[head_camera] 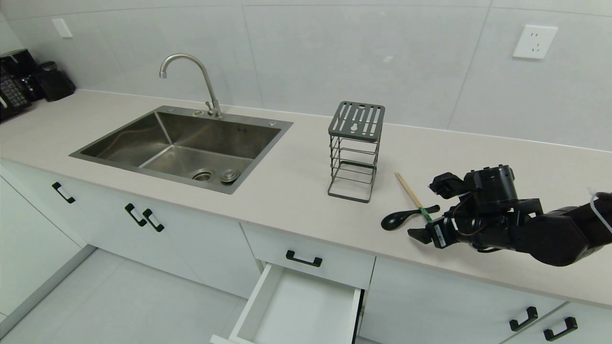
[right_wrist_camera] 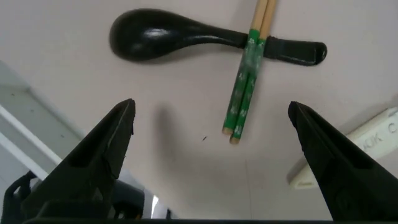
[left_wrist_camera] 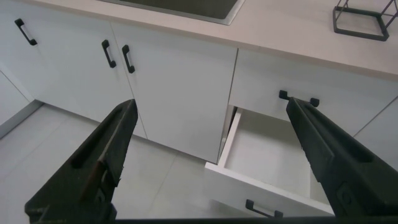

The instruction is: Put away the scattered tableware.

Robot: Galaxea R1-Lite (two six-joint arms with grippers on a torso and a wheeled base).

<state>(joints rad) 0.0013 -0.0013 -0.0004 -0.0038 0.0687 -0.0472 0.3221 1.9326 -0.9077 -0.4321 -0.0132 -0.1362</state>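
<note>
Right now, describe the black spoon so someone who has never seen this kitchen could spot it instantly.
Start at the steel sink and go along the counter to the wire rack. Just past the rack, nearer the counter's front edge, lies the spoon: black and round-bowled, with pale, green-banded chopsticks lying across its handle.

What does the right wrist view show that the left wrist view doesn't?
Right wrist view: the black spoon with the chopsticks lying across its handle, before the open right gripper. Left wrist view: the open drawer, cabinet doors and the rack base, beyond the open left gripper. Both: the pale countertop.
</note>
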